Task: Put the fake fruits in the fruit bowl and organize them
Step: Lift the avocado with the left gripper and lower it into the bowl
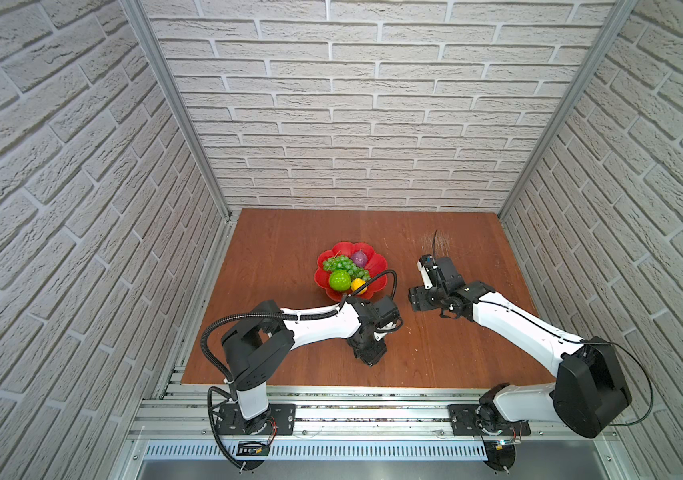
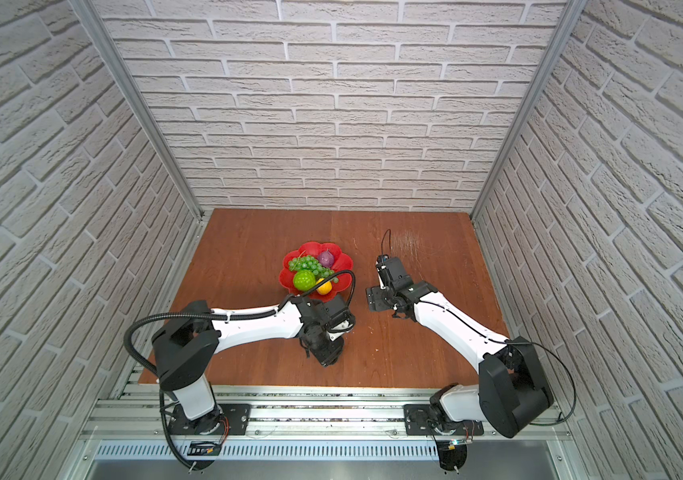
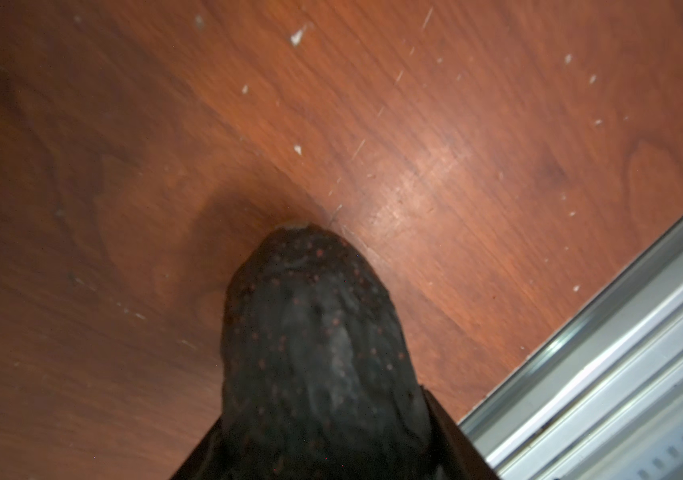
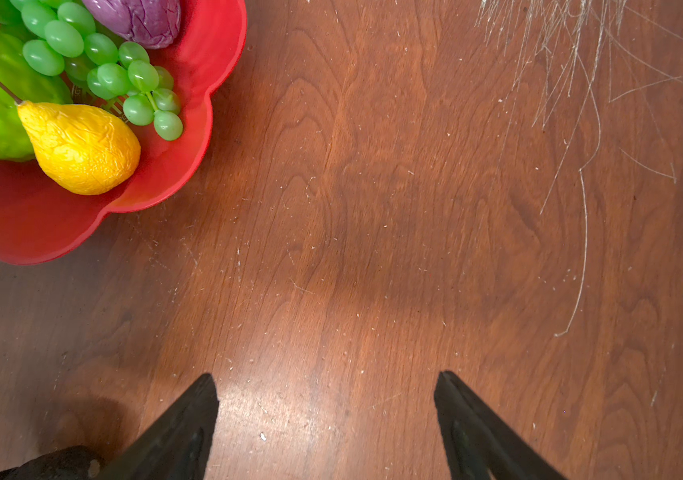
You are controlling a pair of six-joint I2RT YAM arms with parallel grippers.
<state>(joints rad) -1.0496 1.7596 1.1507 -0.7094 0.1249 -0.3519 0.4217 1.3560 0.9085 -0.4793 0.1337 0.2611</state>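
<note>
Avocado (image 3: 315, 345) comes nearest to us, dark and dimpled, standing between the fingers of the left gripper (image 1: 369, 358), which points down at the table (image 1: 281, 249) close to its front edge. Its narrow end meets the wood or comes very near it. In the left wrist view we see a dark finger on either side of it, but we cannot tell whether they press on it or merely flank it. Farther in and to the right, the right gripper (image 4: 325, 375) hangs over bare wood with its fingers spread wide and nothing between them. Beyond the left gripper, and to the left of the right one, lies the red fruit bowl (image 1: 342, 248). We find four fruits inside: the bumpy green ball (image 1: 340, 280) and the yellow pear-shaped fruit (image 1: 358, 285) touching on the near side, the green grape bunch (image 1: 342, 264) across the middle, and the purple bulb (image 1: 359, 258) at the far rim. The avocado sits outside the bowl, well apart from it.
</note>
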